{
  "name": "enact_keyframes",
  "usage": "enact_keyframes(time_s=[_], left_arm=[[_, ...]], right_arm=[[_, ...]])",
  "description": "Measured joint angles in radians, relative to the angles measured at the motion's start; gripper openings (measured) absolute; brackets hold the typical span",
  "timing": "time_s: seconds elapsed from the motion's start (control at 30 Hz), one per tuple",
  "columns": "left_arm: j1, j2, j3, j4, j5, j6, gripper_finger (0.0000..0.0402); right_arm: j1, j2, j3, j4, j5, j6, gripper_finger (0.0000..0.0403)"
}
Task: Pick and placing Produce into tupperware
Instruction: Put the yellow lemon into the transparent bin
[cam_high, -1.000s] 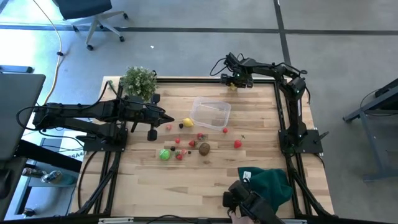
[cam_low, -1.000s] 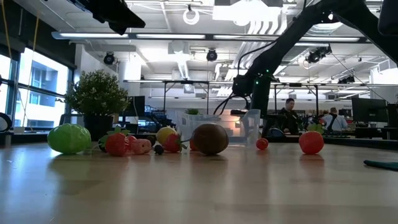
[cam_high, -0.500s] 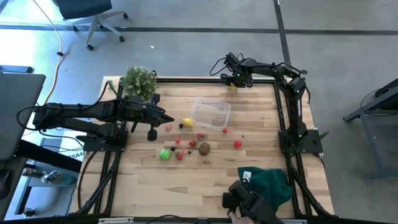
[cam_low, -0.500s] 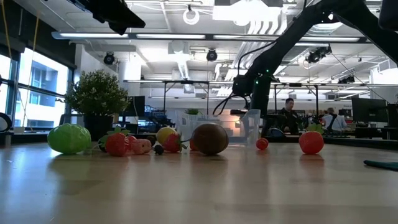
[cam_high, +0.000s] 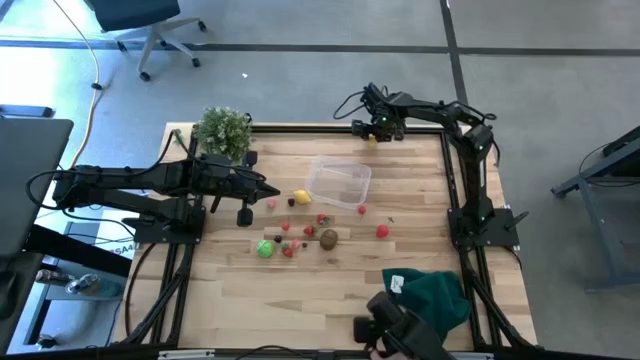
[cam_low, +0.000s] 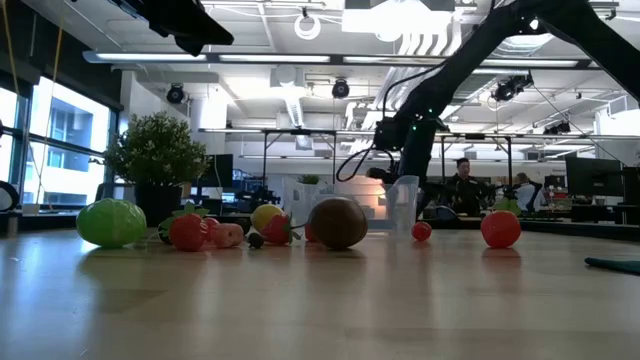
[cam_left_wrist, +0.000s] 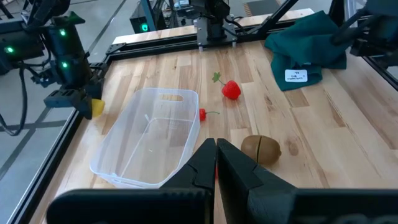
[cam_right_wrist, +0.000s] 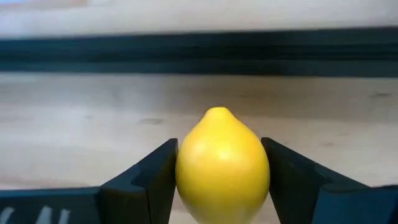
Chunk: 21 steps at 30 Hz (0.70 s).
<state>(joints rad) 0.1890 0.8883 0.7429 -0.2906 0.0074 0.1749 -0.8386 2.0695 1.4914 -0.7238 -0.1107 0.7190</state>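
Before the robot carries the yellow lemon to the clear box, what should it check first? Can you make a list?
1. Lemon sits between the right end effector fingers, one on each side: ok.
2. Grip tight enough to lift: cannot tell; the lemon fills the gap, but the squeeze does not show.
3. Tupperware is upright, open and has nothing in it: ok.
4. Way from the far table edge to the tub has nothing standing in it: ok.
5. Left end effector is shut and beside the tub, not over it: ok.
6. Other produce, like the kiwi, lies outside the tub, away from the drop spot: ok.
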Motion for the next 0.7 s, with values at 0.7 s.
enact_keyframes(time_s=[0.7], left_arm=[[0.000,0.000,0.000,0.001,0.000,0.004,0.0005]], right_arm=[[0.144,-0.548,0.001,0.090,-0.264,-0.473,0.0195]])
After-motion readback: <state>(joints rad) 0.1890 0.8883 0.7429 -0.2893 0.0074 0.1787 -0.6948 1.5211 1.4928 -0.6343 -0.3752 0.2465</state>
